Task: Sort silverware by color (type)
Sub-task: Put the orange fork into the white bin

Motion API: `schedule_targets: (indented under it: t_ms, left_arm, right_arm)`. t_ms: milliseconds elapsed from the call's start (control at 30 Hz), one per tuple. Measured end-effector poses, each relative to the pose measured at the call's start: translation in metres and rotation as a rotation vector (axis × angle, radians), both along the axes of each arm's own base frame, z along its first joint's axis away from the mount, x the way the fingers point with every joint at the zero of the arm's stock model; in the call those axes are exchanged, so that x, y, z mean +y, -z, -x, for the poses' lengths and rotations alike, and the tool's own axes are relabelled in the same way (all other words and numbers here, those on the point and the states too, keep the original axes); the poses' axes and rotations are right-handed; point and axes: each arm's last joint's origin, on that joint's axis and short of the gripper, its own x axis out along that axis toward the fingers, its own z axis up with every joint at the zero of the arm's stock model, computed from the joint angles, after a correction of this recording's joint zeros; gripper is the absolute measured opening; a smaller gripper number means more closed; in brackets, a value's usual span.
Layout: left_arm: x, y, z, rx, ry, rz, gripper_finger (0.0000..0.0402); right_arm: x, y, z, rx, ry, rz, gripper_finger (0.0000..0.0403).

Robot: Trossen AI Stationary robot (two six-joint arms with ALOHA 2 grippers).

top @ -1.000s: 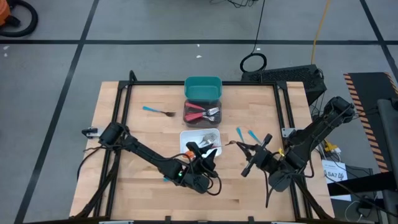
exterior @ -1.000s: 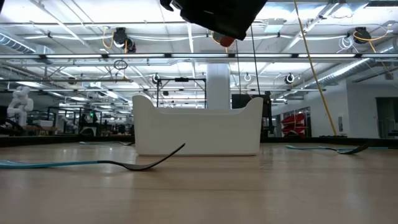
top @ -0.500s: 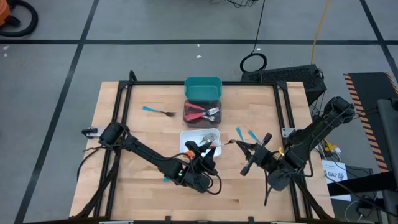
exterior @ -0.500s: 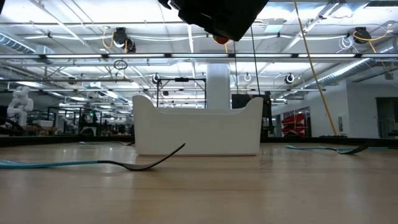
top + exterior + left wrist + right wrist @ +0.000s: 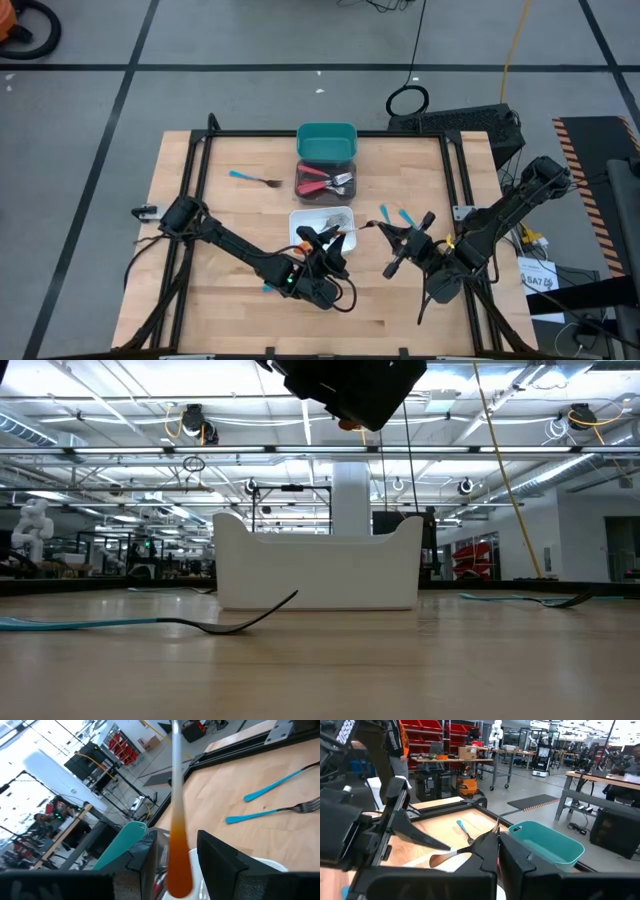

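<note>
An orange-handled fork (image 5: 358, 230) hangs level in the air over the white bin (image 5: 300, 222), between my two grippers. My right gripper (image 5: 383, 231) is shut on its metal end. My left gripper (image 5: 322, 238) is open, with its fingers on either side of the orange handle end (image 5: 177, 870), and I see no touch there. Red-handled forks (image 5: 322, 182) lie in the dark bin. The teal bin (image 5: 327, 140) stands at the far edge. Blue-handled forks lie flat on the table: one at the far left (image 5: 255, 180) and two right of the white bin (image 5: 395, 215). My right gripper pinches the orange fork between its two fingers at the thin stem (image 5: 479, 846) near the metal end; the tines show at the fingertips. The fingers come level from the table's right, along the fork. It is lifted clear and lies level, its orange handle end (image 5: 438, 860) pointing toward my left gripper.
Another blue handle (image 5: 268, 288) peeks out beside my left arm near the table's near edge. In the low view a blue fork (image 5: 150, 623) lies in front of the white bin (image 5: 318, 572). A black frame (image 5: 200, 150) borders the table. Bare wood lies near left and far right.
My right gripper has moved a little toward the table's far edge and carried the orange fork with it, so the handle end now reaches farther over the white bin, between my left gripper's fingers. The left arm has moved slightly.
</note>
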Motion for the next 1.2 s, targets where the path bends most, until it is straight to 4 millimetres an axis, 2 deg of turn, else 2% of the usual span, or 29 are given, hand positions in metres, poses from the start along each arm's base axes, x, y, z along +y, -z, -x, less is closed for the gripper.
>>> schedule_targets:
  t_ms: [233,533,733,1200]
  left_arm:
    - [0.0026,0.0023,0.0014,0.034,-0.012,-0.023,0.0127]
    - [0.0029,0.0022,0.0012,0.042,-0.012,-0.031,0.0062]
    - [0.0031,0.0021,0.0012,0.046,-0.012,-0.033,0.0059]
    - [-0.0014,0.0063,0.0066,0.095,0.008,-0.043,0.0059]
  right_arm:
    - [0.0001,0.0005,-0.0003,-0.011,0.004,-0.012,0.0001]
    - [0.0001,0.0005,-0.0002,-0.015,0.007,-0.015,0.0000]
    - [0.0001,0.0005,-0.0002,0.000,0.004,0.003,0.0001]
    - [0.0059,-0.0008,0.0060,0.071,-0.045,0.089,0.0071]
